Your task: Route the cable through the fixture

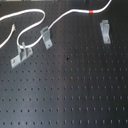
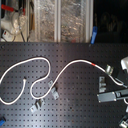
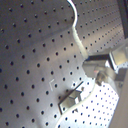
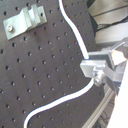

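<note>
The white cable (image 2: 65, 69) snakes across the black perforated board, with its free end (image 2: 25, 78) inside a loop toward the second exterior view's left. Its red band (image 2: 95, 64) also shows in the first exterior view (image 1: 90, 10). Past the band the cable runs to my gripper (image 2: 119, 89) at the second exterior view's right edge. In both wrist views the cable (image 4: 75, 37) passes between the fingers, and the gripper (image 4: 93, 67) looks shut on it. Three metal fixtures stand on the board (image 1: 46, 36), (image 1: 22, 54), (image 1: 105, 30). The cable lies close to the first two and is not in any slot that I can see.
One bracket (image 4: 24, 21) appears beside the cable in the second wrist view, and another (image 3: 70, 101) in the first wrist view. Shelving with clear bins (image 2: 60, 20) stands behind the board. The board's edge (image 4: 100, 107) is close to the gripper.
</note>
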You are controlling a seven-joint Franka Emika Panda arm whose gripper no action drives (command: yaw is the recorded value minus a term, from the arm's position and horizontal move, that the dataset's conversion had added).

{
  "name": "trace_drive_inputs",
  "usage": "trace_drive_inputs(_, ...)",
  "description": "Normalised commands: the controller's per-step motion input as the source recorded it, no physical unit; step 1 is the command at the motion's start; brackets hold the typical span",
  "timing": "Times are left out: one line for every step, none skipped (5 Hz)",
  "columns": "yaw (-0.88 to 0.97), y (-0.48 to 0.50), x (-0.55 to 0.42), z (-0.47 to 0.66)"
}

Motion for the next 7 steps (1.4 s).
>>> trace_drive_inputs(-0.06, 0.013, -0.096, 0.03)
trace_drive_inputs(0.47, -0.070, -0.311, 0.14)
trace_drive_inputs(0.58, -0.003, -0.257, 0.29)
trace_drive_inputs(0.35, 0.195, -0.286, 0.29)
trace_drive_inputs(0.11, 0.364, -0.251, 0.24)
trace_drive_inputs(0.09, 0.320, -0.249, 0.23)
trace_drive_inputs(0.05, 0.331, -0.247, 0.26)
